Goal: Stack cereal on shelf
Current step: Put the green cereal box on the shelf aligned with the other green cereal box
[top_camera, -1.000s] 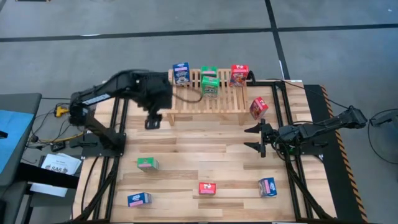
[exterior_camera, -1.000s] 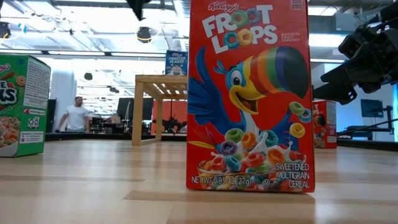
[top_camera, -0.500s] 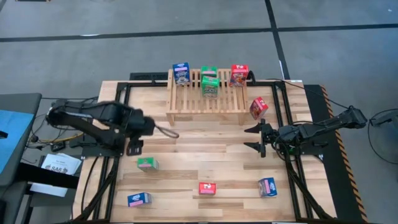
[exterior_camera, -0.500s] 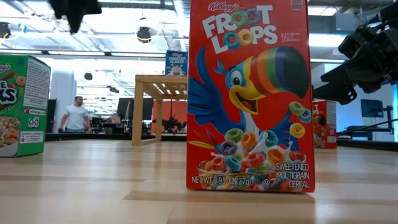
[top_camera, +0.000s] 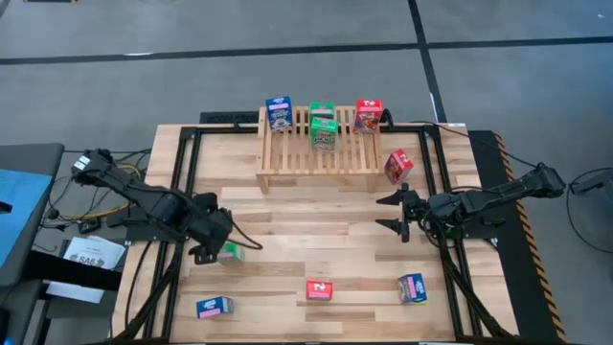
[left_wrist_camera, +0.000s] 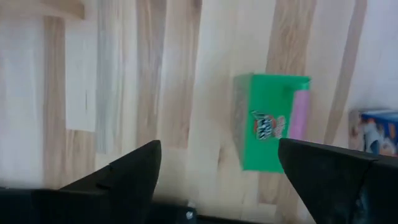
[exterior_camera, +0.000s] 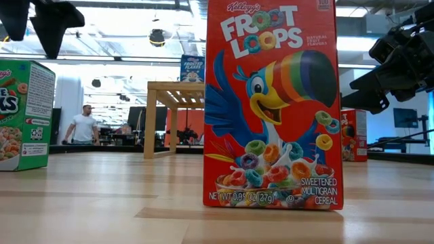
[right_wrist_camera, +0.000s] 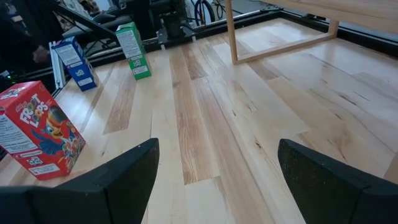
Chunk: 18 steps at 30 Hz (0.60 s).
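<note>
The shelf [top_camera: 316,146], a light-wood slatted rack, stands at the table's far middle. On its slats stand a blue cereal box [top_camera: 279,113], two green ones [top_camera: 324,126] and a red one [top_camera: 368,115]. A green box [top_camera: 230,253] stands upright at the near left. My left gripper [top_camera: 204,251] hovers open just above it, pointing down. In the left wrist view that box [left_wrist_camera: 267,129] is ahead, nearer one finger of the left gripper [left_wrist_camera: 217,180]. My right gripper [top_camera: 393,213] waits open at mid right.
A red box [top_camera: 319,289] stands near the front edge, filling the low view as the Froot Loops box [exterior_camera: 271,102]. Blue boxes sit at front left [top_camera: 215,307] and front right [top_camera: 412,287]. Another red box [top_camera: 397,165] is tilted beside the shelf's right end. A person shows far behind.
My left gripper has swung from beside the shelf's left end toward the table's near left and gone down, ending just above the standing green box. The boxes and my right arm have stayed where they were.
</note>
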Available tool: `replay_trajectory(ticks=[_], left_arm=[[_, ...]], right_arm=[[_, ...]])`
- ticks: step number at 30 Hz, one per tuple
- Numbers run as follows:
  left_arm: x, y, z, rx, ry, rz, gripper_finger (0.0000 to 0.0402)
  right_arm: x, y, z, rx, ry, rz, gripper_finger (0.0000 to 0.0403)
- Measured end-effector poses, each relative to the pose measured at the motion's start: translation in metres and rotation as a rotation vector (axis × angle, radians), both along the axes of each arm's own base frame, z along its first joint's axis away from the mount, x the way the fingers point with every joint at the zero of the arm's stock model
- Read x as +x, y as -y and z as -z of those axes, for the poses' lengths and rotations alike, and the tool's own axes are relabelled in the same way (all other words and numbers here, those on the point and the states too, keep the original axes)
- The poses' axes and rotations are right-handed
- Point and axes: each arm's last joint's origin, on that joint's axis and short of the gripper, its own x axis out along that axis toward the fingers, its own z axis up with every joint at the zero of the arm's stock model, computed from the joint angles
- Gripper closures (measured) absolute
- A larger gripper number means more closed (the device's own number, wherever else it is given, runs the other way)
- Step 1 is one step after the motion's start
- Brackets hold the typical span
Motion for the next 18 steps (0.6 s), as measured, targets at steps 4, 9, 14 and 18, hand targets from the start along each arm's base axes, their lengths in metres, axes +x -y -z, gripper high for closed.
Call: replay_trajectory(ticks=[4,9,14,18], left_arm=[[0.0,0.011,0.003,0.022,0.022,0.002,0.0081],[0.004,0.026,0.012,0.042,-0.005,0.008,0.0071],[0.009,0.036,0.021,0.069,-0.027,0.018,0.0044],[0.009,0.041,0.024,0.072,-0.026,-0.007,0.0022]], right_arm=[[0.0,0.0,0.0,-0.003,0.0,-0.001,0.0049],[0.0,0.0,0.0,-0.003,0.0,-0.001,0.0049],[0.0,0.0,0.0,-0.003,0.0,-0.001,0.0049],[0.0,0.0,0.0,-0.002,0.0,-0.001,0.0049]])
